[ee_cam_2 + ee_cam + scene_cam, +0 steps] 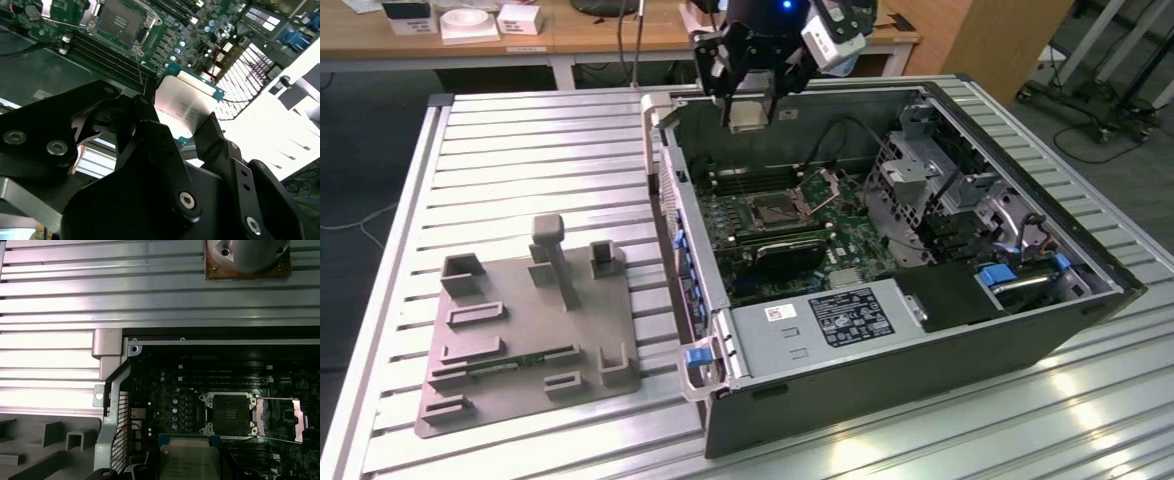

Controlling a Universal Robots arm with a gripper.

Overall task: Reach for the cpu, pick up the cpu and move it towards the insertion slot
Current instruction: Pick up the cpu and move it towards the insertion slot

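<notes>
My gripper [747, 105] is shut on the cpu [747, 113], a small pale square chip, and holds it in the air above the inside of the open computer case. In the second wrist view the two black fingers [150, 122] clamp the cpu [182, 105] by opposite edges, its silvery top showing. The insertion slot [774, 208] lies below on the green motherboard, apart from the cpu. It is a metal-framed square socket with a dark centre [120, 20] and its bracket [282, 415] swung open. In the first wrist view the cpu [190, 462] hangs short of the slot [229, 414].
The computer case [720, 350] lies open on a ribbed metal table [520, 150]. Inside are black memory slots [107, 55], a heatsink [781, 255], drive cages [927, 175] and a power supply [847, 315]. A grey fixture plate [520, 320] holding a green strip sits at the exterior view's left.
</notes>
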